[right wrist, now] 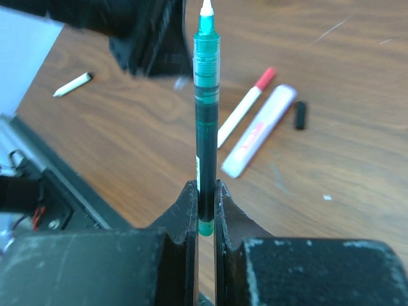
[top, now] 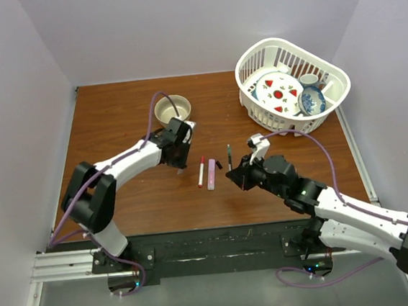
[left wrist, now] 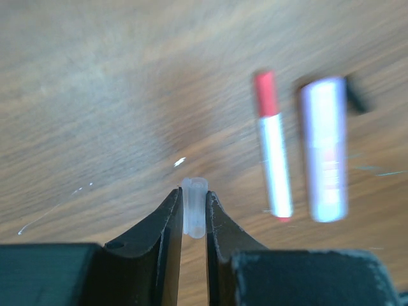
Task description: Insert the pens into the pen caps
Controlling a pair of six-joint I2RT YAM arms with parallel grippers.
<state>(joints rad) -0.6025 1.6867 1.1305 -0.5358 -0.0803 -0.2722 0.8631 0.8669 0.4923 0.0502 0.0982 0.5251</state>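
Observation:
My left gripper (left wrist: 193, 194) is shut on a small clear-white pen cap (left wrist: 194, 210), held just above the table. It sits left of the pens in the top view (top: 178, 163). My right gripper (right wrist: 205, 186) is shut on the tail of a dark green pen (right wrist: 206, 115), whose white tip points upwards. The same pen (top: 229, 155) shows in the top view, in front of the right gripper (top: 238, 172). On the table between the arms lie a white pen with a red cap (top: 201, 171), a pink marker (top: 212, 174) and a small black cap (top: 219, 164).
A tan bowl (top: 172, 109) stands behind the left gripper. A white basket (top: 281, 41) of dishes fills the back right corner. A short white pen with a dark tip (right wrist: 72, 84) lies near the table's front edge by the metal rail.

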